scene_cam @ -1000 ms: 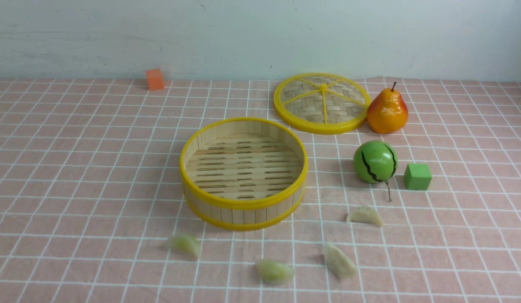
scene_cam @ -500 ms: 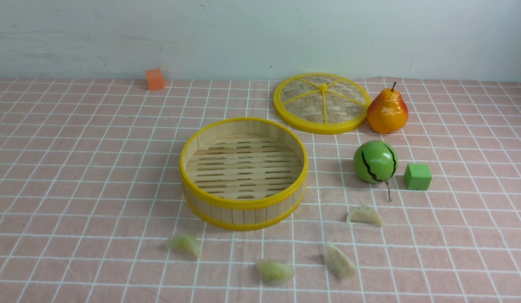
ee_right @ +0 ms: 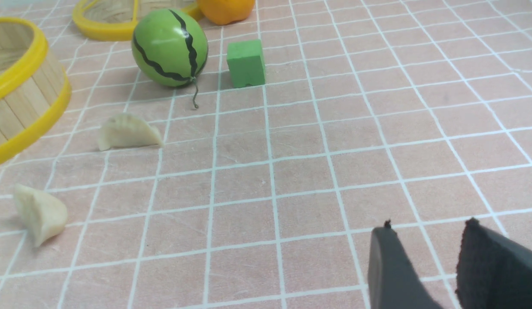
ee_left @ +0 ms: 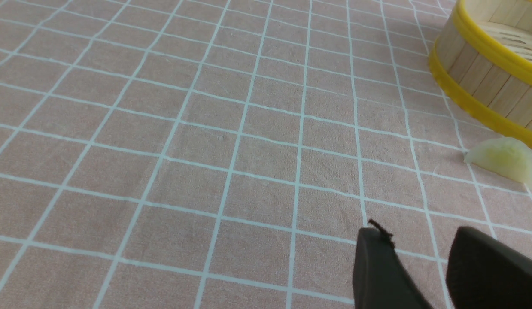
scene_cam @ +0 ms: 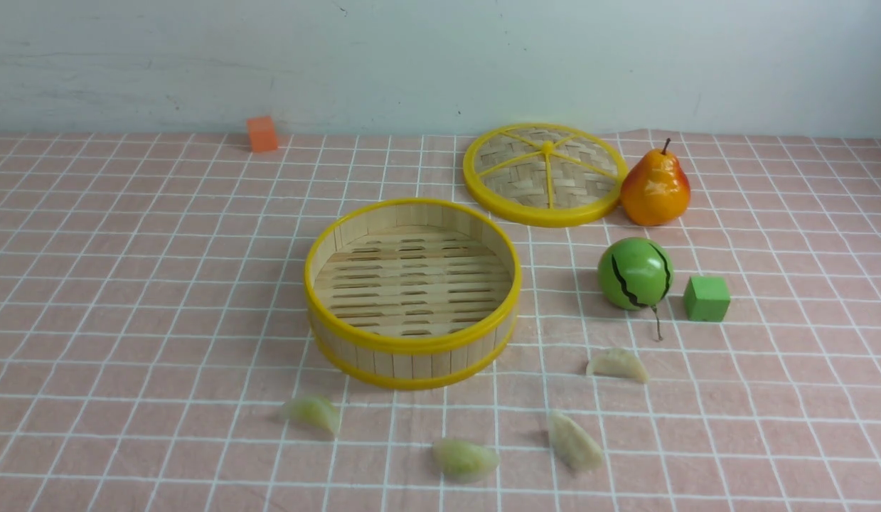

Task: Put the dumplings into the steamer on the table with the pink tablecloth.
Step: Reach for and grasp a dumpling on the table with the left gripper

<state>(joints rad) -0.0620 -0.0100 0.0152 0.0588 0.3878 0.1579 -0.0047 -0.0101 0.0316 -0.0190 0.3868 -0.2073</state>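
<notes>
your left jaws and your right jaws both stand a little apart and hold nothing, low over the pink tablecloth [scene_cam: 127, 299] on the desk [scene_cam: 803, 427]. the steamer [scene_cam: 412, 355] sits in the middle. all four dumplings [scene_cam: 463, 459] lie on the cloth near it, on the side close to you.

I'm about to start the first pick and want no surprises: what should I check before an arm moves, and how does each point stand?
1. Steamer uncovered and empty: ok; lid lies apart from it.
2. Four dumplings lying separately on the pink tablecloth: ok.
3. Left gripper open, empty: ok.
4. Right gripper open, empty: ok.
5. Green ball apart from the nearest dumpling: ok.
</notes>
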